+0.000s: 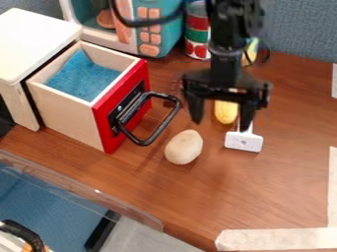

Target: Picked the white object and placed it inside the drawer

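Gripper: the black gripper [221,115] hangs over the tabletop [263,192], to the right of the drawer as I see it, its two fingers spread well apart and pointing down.
White object: two things could go by that name, and I can't tell which is meant. The pale rounded lump [184,147] lies on the wood just beside the drawer's handle. The white block [243,141] sits to its right, right below one fingertip from where I'm standing; I can't tell if they touch.
Drawer: pulled open, with pale wooden sides and a red front [121,115], and a black handle [162,124] sticking out of it. Blue cloth [82,78] lines the inside. The drawer belongs to the white-topped cabinet [36,39] at the left.
Markings: there are small dark marks on the face of the block, too tiny for me to read. The can [197,34] behind the arm wears a label with red and green bands and round red shapes near its bottom.
Back row: a teal toy microwave [164,34] with pink buttons stands beside the can, and something yellow [251,50] peeks out behind the arm.
Between the fingers, as I look: a yellow corn cob [225,112], lying on the table behind the block.
Tape: pale strips [283,239] run along the near right part of the wood.
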Tool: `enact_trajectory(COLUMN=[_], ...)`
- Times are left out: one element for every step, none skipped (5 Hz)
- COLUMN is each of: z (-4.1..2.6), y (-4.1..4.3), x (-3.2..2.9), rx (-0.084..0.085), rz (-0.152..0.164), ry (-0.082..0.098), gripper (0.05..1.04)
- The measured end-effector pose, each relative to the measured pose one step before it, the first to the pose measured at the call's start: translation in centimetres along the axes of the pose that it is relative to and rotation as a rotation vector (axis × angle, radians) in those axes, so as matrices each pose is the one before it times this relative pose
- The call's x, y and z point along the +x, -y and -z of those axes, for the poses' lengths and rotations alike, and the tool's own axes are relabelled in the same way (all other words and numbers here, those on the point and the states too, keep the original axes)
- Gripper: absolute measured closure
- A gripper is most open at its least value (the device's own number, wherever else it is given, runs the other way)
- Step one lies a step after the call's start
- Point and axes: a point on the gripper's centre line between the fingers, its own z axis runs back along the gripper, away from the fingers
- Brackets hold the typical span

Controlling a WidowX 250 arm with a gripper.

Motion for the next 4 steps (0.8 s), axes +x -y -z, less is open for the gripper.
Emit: enact_trajectory(z=[0.595, 0.579, 0.468, 0.515], y=[1.005, 0.700, 0.616, 0.055], x=[0.872, 0.906, 0.212, -0.004], rx=[-0.0125, -0.0087, 0.0010, 0.0042], rz=[-0.0262, -0.0262, -0.0039, -0.0170], ry=[0.0245, 0.0162, 0.0039, -0.0012], gripper=[0.083, 0.083, 0.083, 0.083])
